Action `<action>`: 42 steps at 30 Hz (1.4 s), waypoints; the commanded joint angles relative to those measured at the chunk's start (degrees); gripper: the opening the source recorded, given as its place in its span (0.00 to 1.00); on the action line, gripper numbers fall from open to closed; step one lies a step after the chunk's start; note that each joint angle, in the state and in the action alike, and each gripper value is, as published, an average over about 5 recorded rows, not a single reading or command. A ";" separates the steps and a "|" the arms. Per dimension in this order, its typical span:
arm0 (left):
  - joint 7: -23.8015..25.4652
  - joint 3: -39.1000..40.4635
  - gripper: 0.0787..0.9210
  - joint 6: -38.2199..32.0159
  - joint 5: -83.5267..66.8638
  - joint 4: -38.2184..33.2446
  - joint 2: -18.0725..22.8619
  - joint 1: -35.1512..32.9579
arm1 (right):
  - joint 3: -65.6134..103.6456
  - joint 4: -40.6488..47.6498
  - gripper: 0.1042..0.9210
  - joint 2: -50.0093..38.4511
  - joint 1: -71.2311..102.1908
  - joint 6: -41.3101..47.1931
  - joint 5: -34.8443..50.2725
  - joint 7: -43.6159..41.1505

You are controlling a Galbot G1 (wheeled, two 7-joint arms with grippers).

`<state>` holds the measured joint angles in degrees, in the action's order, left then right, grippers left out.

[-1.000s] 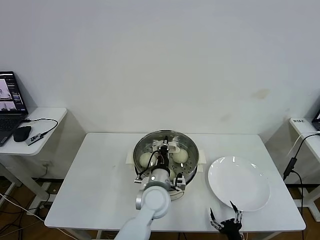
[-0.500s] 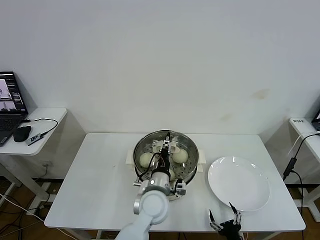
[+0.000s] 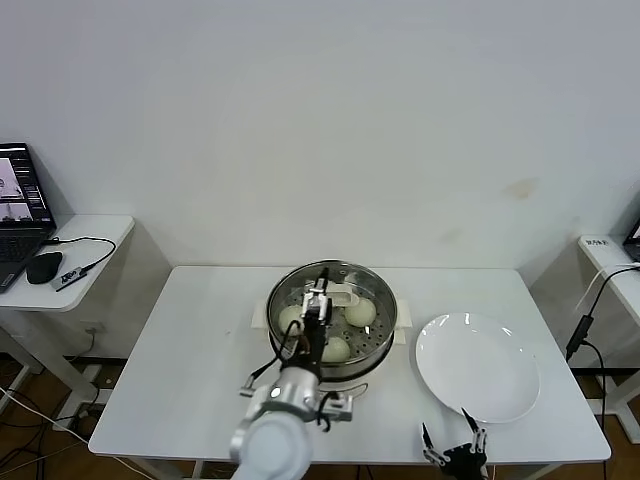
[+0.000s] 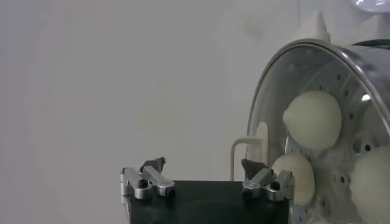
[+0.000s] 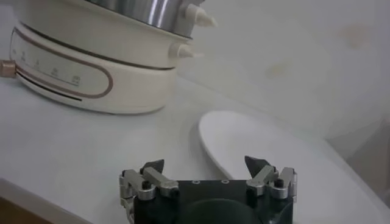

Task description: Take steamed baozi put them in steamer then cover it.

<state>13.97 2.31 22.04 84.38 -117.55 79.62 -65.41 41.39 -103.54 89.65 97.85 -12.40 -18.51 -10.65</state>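
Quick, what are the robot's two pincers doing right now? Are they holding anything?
Left pincer: open, holding nothing, above the steamer lid's handle.
Right pincer: open, holding nothing, near the white plate.

white plate [image 3: 478,366] on table [image 3: 200,340] | laptop [image 3: 20,198], mouse [image 3: 44,266] on side desk [image 3: 95,232]

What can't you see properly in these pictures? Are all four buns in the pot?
- Buns: the head view shows three buns in the steamer; the left arm hides the middle, so a fourth cannot be confirmed.
- Lid: its handle shows, but the glass is too faint to trace.
- Left wrist view: the steamer is cut off by the edge.
- Plate: partly cut off in the right wrist view.
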 commanded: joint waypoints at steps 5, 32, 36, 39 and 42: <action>-27.41 -31.00 0.88 -39.71 -61.13 -2.36 -7.87 -22.18 | -0.16 -1.43 0.88 -0.38 1.19 -0.35 1.64 0.16; -27.84 -31.04 0.88 -24.86 -98.66 -0.49 -3.74 -38.42 | -6.71 -13.75 0.88 -14.75 12.74 3.61 23.66 6.67; -28.40 -31.05 0.88 -25.43 -97.20 -0.28 -3.05 -39.48 | -7.97 -14.72 0.88 -15.20 13.29 4.61 23.63 7.36; -28.40 -31.09 0.88 -25.81 -96.05 -1.02 -2.86 -40.10 | -8.58 -14.55 0.88 -15.48 13.64 4.82 23.63 7.48; -28.21 -31.12 0.88 -25.68 -95.68 -1.79 -2.96 -40.36 | -9.00 -14.27 0.88 -15.55 13.79 4.86 23.51 7.55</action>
<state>-13.68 -27.96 -3.07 -9.24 -118.89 75.88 -103.45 34.41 -116.00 75.73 110.35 -8.66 2.98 -4.38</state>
